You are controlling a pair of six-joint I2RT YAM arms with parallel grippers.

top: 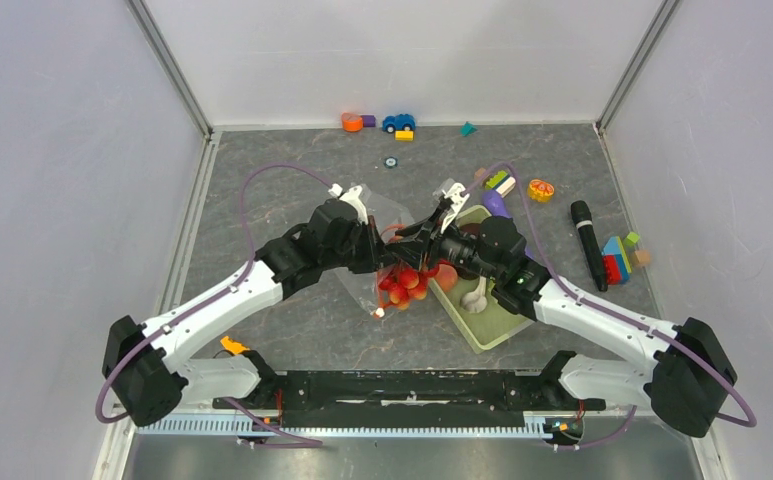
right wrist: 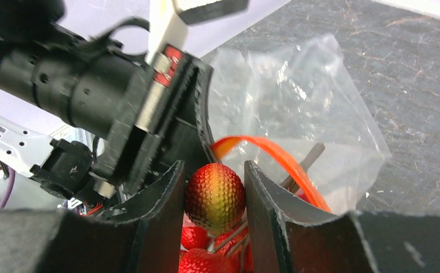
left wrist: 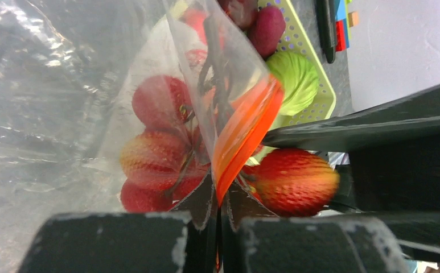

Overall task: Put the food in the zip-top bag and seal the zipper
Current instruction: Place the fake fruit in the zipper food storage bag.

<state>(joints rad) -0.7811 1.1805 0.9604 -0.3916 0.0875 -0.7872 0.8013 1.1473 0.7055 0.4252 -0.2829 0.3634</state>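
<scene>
**binbot_fan:** ok so where's the zip-top bag [top: 387,215] sitting right now?

**yam_watcher:** middle of the table [top: 262,190], wedged between the two arms. The pale green basket [top: 492,325] is right up against it on the right side.

**binbot_fan:** and the grippers?

**yam_watcher:** left gripper [left wrist: 218,213] is clamped down tight on the orange zipper [left wrist: 243,131], jaws pressed together with only the strip between them. The right gripper [right wrist: 213,185] is roughly half spread and has a little red-yellow lychee [right wrist: 214,199] pinched between its fingers. That one's right at the bag's mouth, with the zipper strip curling just beside it.

**binbot_fan:** anything inside the bag?

**yam_watcher:** yep, a bunch of red lychees [left wrist: 155,153] show through the clear plastic, and the right wrist view has some directly under the held one. In the basket there's a green cabbage [left wrist: 294,79] with a dark plum [left wrist: 266,28] next to it. There's also a whitish lump [top: 475,297] in there, can't tell what it is.

**binbot_fan:** other stuff around?

**yam_watcher:** a black microphone [top: 587,240] and some stacked blocks [top: 617,258] are on the table right of the basket. A blue toy car [top: 398,122] is over by the far wall.
</scene>
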